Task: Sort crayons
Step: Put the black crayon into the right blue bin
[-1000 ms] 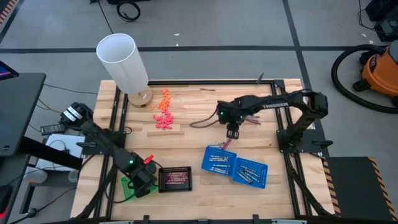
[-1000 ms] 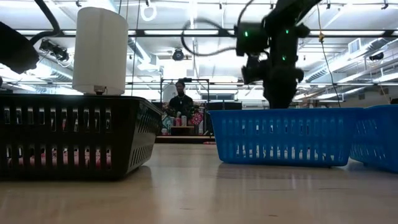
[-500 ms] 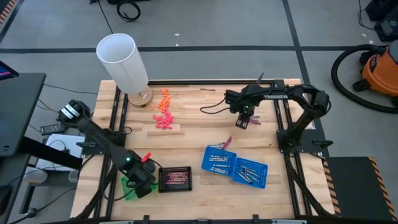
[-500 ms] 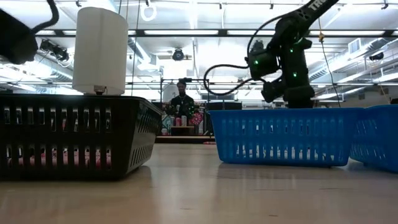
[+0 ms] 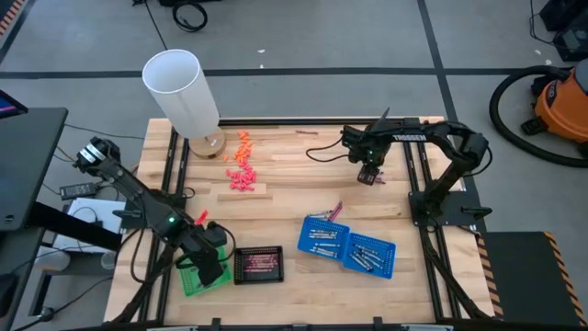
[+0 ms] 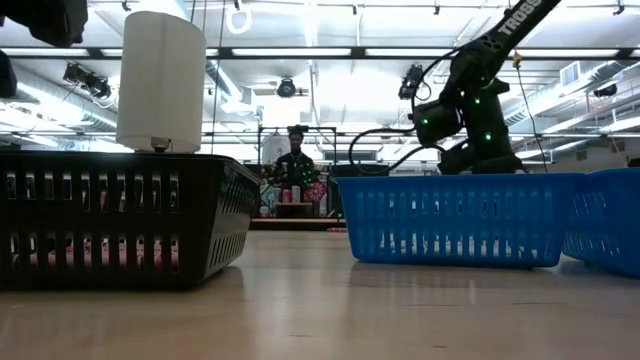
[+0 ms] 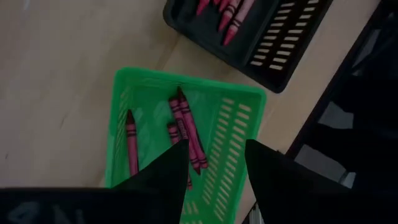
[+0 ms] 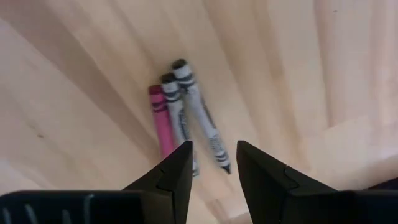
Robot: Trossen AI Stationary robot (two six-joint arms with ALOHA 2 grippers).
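Observation:
My left gripper (image 7: 214, 149) hangs open above the green basket (image 7: 239, 124), at the table's near left (image 5: 207, 264). Several dark red crayons (image 7: 186, 134) lie flat in that basket. My right gripper (image 8: 212, 148) points down, open, over three crayons lying side by side on the wood: one pink (image 8: 160, 121) and two grey-silver (image 8: 200, 121). In the high view this gripper (image 5: 368, 175) is near the table's far right. Nothing sits between either pair of fingers.
A black basket (image 5: 258, 264) with pink crayons (image 7: 230, 22) stands beside the green one. Two blue baskets (image 5: 322, 237) (image 5: 369, 255) hold grey crayons, with loose crayons (image 5: 333, 211) at their far edge. Orange-pink pieces (image 5: 242, 170) and a white cylinder (image 5: 180, 92) stand far left.
My right gripper has travelled from above the blue basket's far edge toward the table's far right and sunk a little, turning as it went. My left gripper has risen above the green basket, so more of the basket shows.

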